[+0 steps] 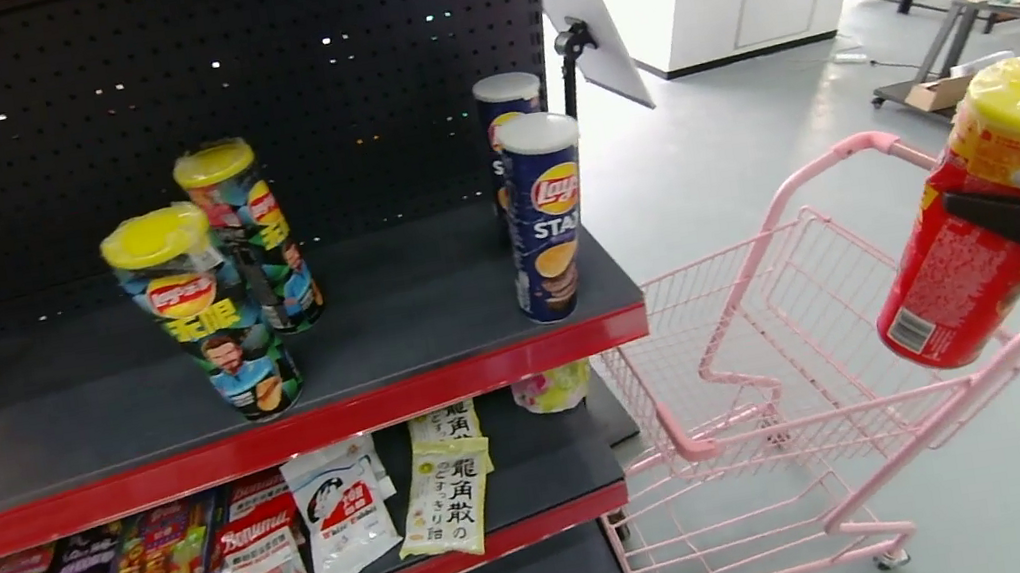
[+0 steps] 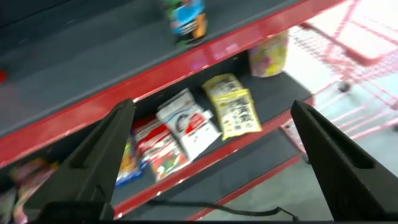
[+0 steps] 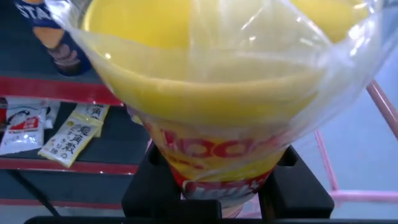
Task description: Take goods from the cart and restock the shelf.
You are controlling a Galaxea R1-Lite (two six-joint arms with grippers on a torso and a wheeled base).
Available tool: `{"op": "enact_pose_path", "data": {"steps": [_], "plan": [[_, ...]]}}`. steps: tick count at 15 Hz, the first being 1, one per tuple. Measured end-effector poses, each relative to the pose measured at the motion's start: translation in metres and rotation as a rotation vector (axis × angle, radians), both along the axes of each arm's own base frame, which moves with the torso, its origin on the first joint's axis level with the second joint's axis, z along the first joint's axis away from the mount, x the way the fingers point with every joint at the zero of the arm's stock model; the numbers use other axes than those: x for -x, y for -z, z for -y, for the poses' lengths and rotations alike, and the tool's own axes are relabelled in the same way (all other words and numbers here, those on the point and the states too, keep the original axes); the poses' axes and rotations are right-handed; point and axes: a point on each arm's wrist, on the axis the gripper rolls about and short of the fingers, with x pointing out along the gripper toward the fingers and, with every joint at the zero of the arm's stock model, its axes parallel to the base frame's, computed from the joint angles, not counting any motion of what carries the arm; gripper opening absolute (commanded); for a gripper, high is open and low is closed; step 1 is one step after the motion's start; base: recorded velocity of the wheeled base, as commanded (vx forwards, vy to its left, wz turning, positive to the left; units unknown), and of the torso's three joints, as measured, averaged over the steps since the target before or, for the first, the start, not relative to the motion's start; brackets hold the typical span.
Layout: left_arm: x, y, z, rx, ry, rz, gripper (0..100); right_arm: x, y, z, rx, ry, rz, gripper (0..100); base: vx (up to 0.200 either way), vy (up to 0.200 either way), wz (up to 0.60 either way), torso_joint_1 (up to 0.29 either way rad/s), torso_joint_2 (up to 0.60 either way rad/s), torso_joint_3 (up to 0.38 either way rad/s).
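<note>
Red can with a yellow lid (image 1: 946, 292) — that is what my right gripper (image 1: 1007, 227) is squeezing tight. It hangs in the air at the right edge of the head view, above the pink cart (image 1: 756, 310). The can leans, with its lid up and to the right. My fingers hold it close under the lid, so I think the bottom end could swing if I go fast.

My left gripper (image 2: 211, 180) has its fingers spread wide with nothing in them. It looks down on the snack bags (image 2: 186, 127) of the lower shelf.

The job now, I think, is to carry the can over to the top shelf (image 1: 429, 288) at the left of the head view. The bare spot next to the other red can looks best. I should go slowly, stay above the red front edge, and keep away from the blue cans — they stand right at the corner. I should turn the can straight up, set its bottom flat, then let go.
</note>
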Motion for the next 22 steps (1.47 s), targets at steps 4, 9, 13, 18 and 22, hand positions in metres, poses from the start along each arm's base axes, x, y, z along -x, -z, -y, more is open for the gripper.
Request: {"op": "enact_pose_path", "data": {"steps": [4, 9, 13, 18, 22], "plan": [[-0.003, -0.006, 0.001, -0.002, -0.002, -0.002, 100, 0.004, 0.005, 0.001, 0.0, 0.004, -0.01, 0, 0.0, 0.0, 0.6, 0.005, 0.0, 0.0], [-0.007, -0.01, 0.001, -0.036, -0.001, -0.015, 100, 0.018, 0.018, 0.008, -0.024, -0.035, -0.034, 0, 0.0, 0.0, 0.0, 0.0, 0.0, 0.0], [-0.01, -0.012, 0.002, -0.04, -0.002, -0.026, 100, 0.037, 0.027, 0.009, -0.062, -0.106, -0.042, 0, 0.0, 0.0, 0.0, 0.0, 0.0, 0.0], [-0.012, -0.013, 0.003, -0.042, 0.0, -0.038, 100, 0.045, 0.029, 0.006, -0.14, -0.167, -0.061, 0, 0.0, 0.08, 0.0, 0.002, 0.0, 0.002], [-0.014, -0.015, 0.003, -0.044, 0.004, -0.05, 100, 0.059, 0.036, 0.0, -0.178, -0.332, -0.082, 0, 0.0, 0.2, 0.0, 0.003, 0.0, 0.001]]}}
